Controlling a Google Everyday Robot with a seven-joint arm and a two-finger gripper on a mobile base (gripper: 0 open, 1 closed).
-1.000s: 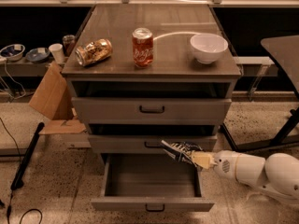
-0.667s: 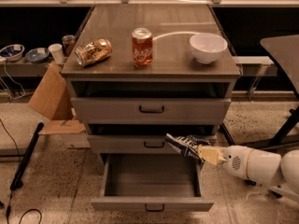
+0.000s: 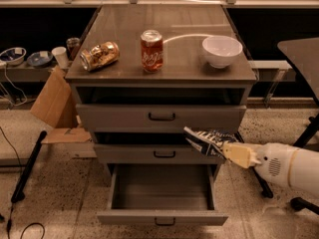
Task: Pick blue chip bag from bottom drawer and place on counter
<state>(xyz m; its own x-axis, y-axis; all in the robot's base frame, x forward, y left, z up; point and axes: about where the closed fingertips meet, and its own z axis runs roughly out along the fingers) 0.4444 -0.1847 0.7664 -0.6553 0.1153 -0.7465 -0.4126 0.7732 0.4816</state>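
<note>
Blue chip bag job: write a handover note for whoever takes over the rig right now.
Gripper: fingers shut on the blue chip bag, holding it in the air in front of the middle drawer's right end.
Bottom drawer: pulled open, nothing else visible in its tray.
Counter: holds a gold can on its side, an upright red can and a white bowl.
Done: bag is out of the drawer.
Left: raise it to the counter and release it there, probably away from the cans and bowl.
</note>
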